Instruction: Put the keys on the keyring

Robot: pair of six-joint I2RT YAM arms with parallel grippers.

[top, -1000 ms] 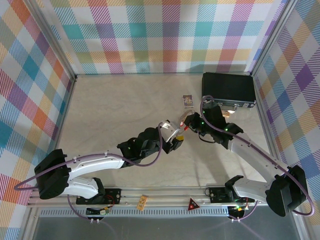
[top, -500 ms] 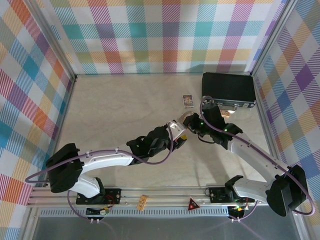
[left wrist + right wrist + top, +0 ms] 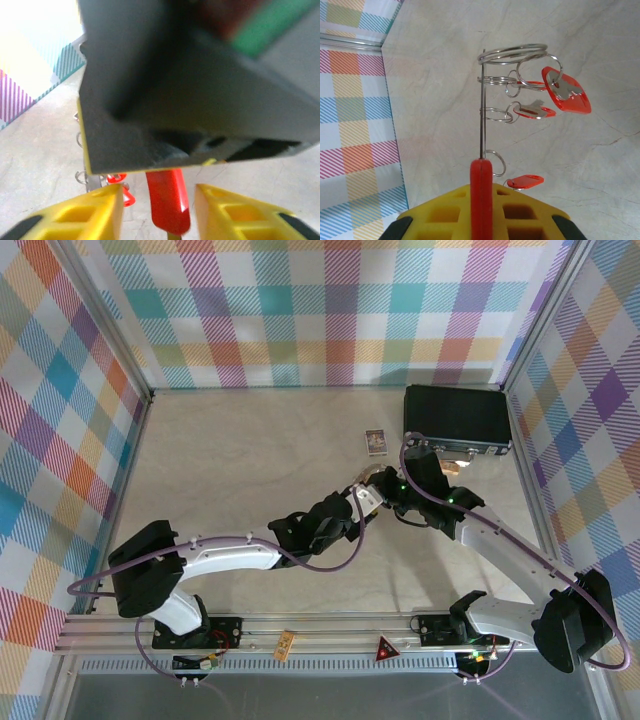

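**Left arm moves in on the held keyring**

The right gripper (image 3: 481, 189) is clamped together on the red plastic section of the thin grey wire keyring (image 3: 482, 130). The wire runs straight out from its fingertips to a wide coil at the far end. Small metal loops along that wire carry at least three small red oblong plastic keys (image 3: 567, 95). Two hang near the coil and one hangs close to the gripper.

Over the past second the left gripper (image 3: 366, 497) has pushed forward over the pale marbled table (image 3: 250, 450) until it sits right against the right gripper. Its yellow fingers (image 3: 75, 220) have drawn closer together. Seen from its own wrist, they are apart, with a red plastic piece (image 3: 167, 205) hanging between them. There is a gap on each side, narrower on the right.

I cannot tell whether that piece is a key or part of the ring, because the dark bulk just ahead of it is blurred.

The approach looks complete and a pinch seems about to land. Several keys appear to be threaded already. If the fingers close off-centre, they could nudge the piece aside instead of gripping it.

Well beyond both grippers lie a small picture card (image 3: 375, 442) and a black rectangular case (image 3: 455, 415).
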